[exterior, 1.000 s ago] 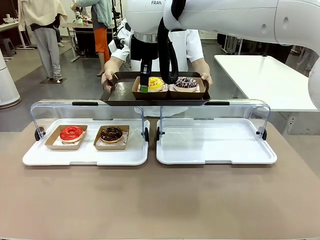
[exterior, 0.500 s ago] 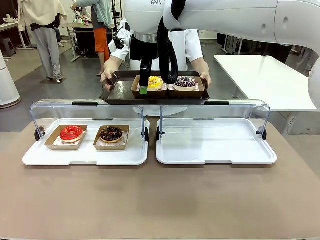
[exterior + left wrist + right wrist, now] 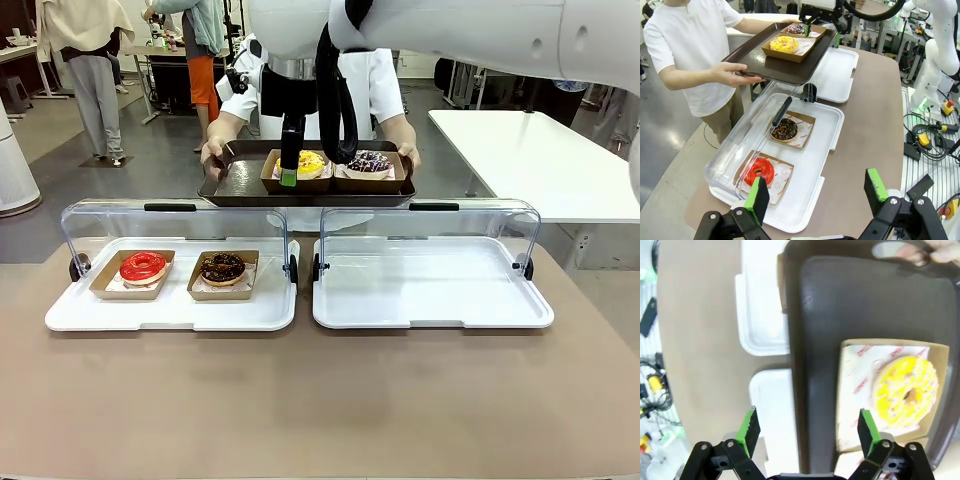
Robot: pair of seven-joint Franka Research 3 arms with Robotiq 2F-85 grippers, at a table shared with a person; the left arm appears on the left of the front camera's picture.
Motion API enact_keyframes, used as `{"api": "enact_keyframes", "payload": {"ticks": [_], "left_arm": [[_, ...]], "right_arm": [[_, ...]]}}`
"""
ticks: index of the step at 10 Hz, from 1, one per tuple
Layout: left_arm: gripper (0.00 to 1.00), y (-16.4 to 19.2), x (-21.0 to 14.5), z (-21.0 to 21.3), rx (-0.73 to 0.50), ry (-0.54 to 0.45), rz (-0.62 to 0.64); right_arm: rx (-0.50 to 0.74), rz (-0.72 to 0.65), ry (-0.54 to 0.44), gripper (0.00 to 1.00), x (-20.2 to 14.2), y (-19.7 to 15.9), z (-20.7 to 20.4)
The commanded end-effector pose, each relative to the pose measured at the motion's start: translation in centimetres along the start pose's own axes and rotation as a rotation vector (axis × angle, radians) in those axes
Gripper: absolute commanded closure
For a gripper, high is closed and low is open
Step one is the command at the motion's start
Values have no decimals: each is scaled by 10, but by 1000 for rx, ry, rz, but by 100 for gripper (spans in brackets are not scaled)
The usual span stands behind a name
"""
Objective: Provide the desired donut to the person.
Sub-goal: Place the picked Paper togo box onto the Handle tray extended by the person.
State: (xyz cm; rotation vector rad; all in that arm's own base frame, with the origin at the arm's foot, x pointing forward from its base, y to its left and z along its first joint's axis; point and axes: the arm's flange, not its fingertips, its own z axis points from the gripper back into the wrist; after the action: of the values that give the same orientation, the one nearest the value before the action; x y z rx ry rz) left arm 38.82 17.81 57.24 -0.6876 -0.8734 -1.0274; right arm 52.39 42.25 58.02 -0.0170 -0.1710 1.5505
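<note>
Yellow donut (image 3: 311, 164) delivered to the tray (image 3: 240, 184)
Right gripper (image 3: 807, 432) spread and empty at frame bottom (only withdrawal seems left)

My front camera sits at the near edge of the tabletop (image 3: 320, 400), looking down across it at the person (image 3: 372, 85) on the far side. My left wrist camera hangs high over the tabletop's left end, tilted down and across toward the person, its own hand (image 3: 815, 192) at the bottom edge. My right wrist camera looks straight down, close above the tray (image 3: 855, 330) and the yellow donut (image 3: 905, 390), with its hand (image 3: 805, 427) below. All three views share the tray and yellow donut; the front and left wrist also share the red donut (image 3: 143, 266) and chocolate donut (image 3: 222, 267).
</note>
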Motion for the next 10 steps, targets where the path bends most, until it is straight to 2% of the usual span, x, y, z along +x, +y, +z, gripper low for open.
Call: {"api": "enact_keyframes", "payload": {"ticks": [1,4,7,8,10], "left_arm": [[0,-1,1,1,-3,-2,-3],[0,-1,1,1,-3,-2,-3],[0,-1,1,1,-3,-2,-3],[0,-1,1,1,-3,-2,-3],[0,-1,1,1,-3,-2,-3]], "right_arm": [[52,61,35,0,-28,45,25],[-4,67,22,0,-78,89,43],[-61,55,-7,0,-115,103,36],[-16,44,47,0,-83,88,60],[-16,44,47,0,-83,88,60]]}}
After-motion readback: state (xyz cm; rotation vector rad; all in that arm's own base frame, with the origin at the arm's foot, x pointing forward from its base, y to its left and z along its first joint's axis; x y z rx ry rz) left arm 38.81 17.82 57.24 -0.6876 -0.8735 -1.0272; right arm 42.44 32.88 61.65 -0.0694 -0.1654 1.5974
